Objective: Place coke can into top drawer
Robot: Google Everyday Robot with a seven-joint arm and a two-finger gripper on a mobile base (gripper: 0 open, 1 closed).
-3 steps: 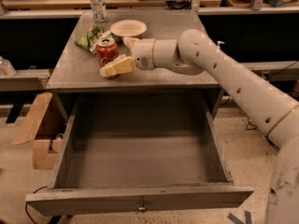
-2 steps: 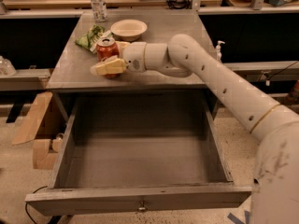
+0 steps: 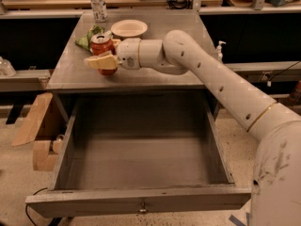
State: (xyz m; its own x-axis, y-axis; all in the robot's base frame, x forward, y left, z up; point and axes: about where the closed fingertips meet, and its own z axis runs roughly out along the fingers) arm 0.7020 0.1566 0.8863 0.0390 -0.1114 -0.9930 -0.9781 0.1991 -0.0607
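The red coke can [image 3: 100, 46] stands upright near the front left of the grey cabinet top [image 3: 155, 76]. My gripper [image 3: 104, 55] reaches in from the right and is closing around the can; one pale finger [image 3: 100, 62] lies across the can's front, and the other is hidden behind it. The top drawer [image 3: 141, 161] is pulled fully open below the top and holds nothing. Its front panel with the small knob [image 3: 142, 210] is nearest the camera.
A green-and-white snack bag [image 3: 88, 36] lies just behind the can. A pale bowl [image 3: 129, 28] and a tall clear bottle [image 3: 97, 3] stand further back. A cardboard box [image 3: 40, 131] sits on the floor to the left of the drawer. My arm [image 3: 225, 88] crosses the right side.
My gripper has moved left and slightly back, closing in around the coke can. The can has shifted a little left with it. The drawer has not moved.
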